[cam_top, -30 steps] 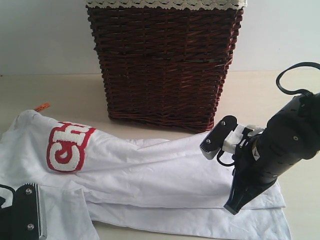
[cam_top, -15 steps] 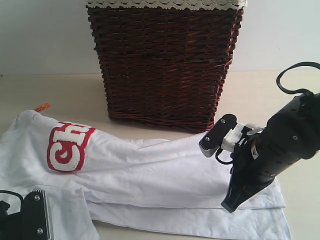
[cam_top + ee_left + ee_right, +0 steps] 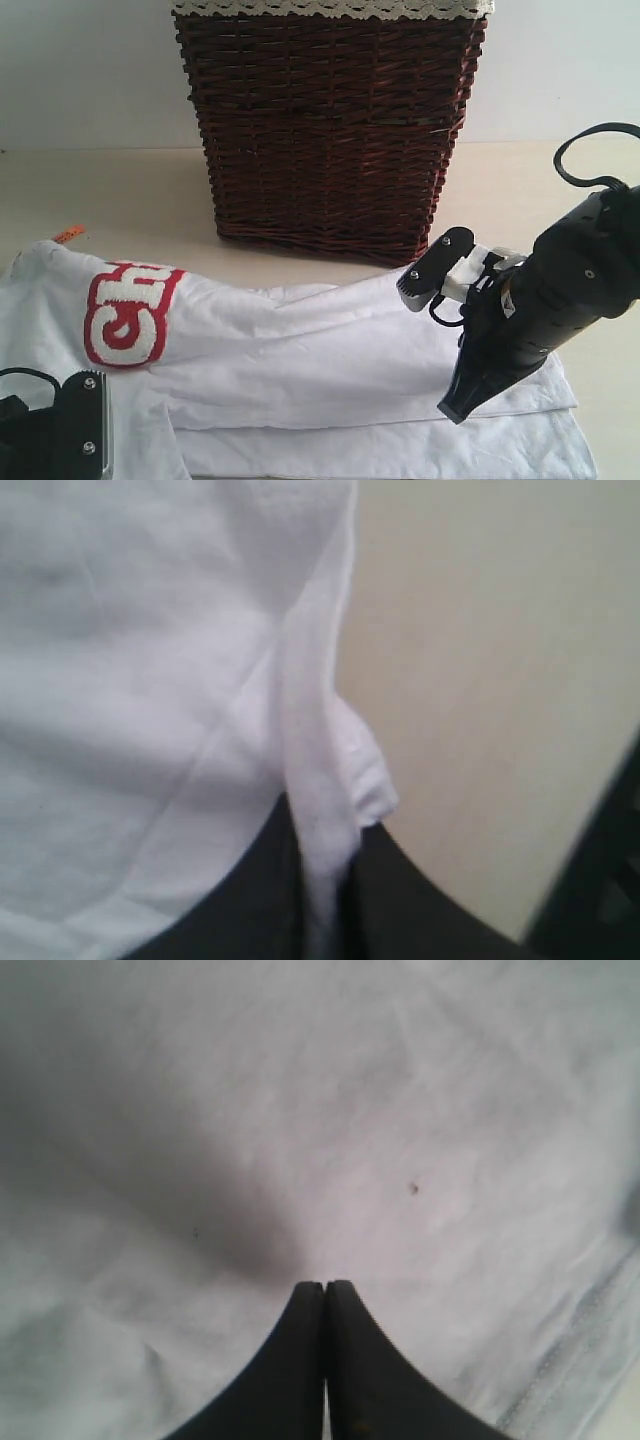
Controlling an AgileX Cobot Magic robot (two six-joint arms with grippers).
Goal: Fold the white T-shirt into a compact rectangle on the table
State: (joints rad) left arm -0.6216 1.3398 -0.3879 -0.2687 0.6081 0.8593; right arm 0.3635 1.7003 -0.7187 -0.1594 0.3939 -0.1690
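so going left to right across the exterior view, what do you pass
left gripper → red-edged lettering → wicker basket → right gripper; the white T-shirt spans nearly the whole width, so it gets no place in the order

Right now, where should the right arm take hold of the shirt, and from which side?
Probably the stacked hem edge at the shirt's right end, approached low from the table side: the cloth lies flat there, layers exposed. The right end effector sits shut on mid-fabric.
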